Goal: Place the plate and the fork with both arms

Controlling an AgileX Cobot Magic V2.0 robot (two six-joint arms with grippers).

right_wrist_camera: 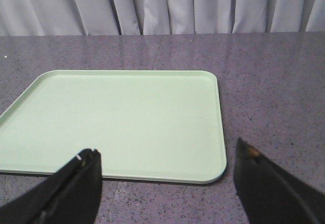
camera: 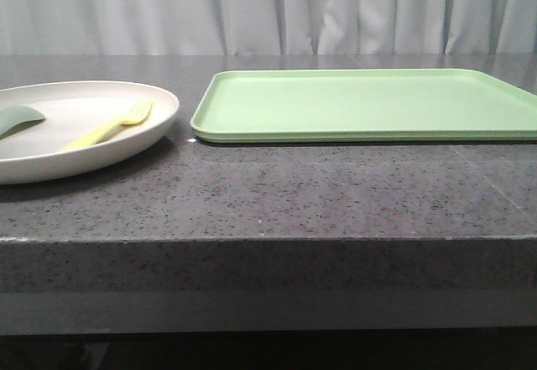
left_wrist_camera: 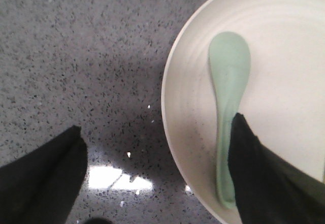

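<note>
The cream-white plate [camera: 143, 131] sits at the left of the dark counter. The pale-yellow fork [camera: 109, 127] lies in it, next to a teal-green rounded utensil [camera: 18, 119]. In the left wrist view the plate [left_wrist_camera: 193, 132] and the teal utensil [left_wrist_camera: 228, 76] show; the fork is out of that view. My left gripper [left_wrist_camera: 155, 137] is open, one finger over the counter, the other [left_wrist_camera: 259, 168] over the plate and the utensil's handle, straddling the rim. My right gripper [right_wrist_camera: 165, 158] is open and empty above the near edge of the green tray. Neither gripper shows in the front view.
A flat light-green tray [camera: 369, 106] lies right of the plate, close to it; it also fills the right wrist view [right_wrist_camera: 111, 122]. The speckled counter [camera: 268, 194] has a front edge near the camera. A grey curtain [camera: 268, 9] hangs behind.
</note>
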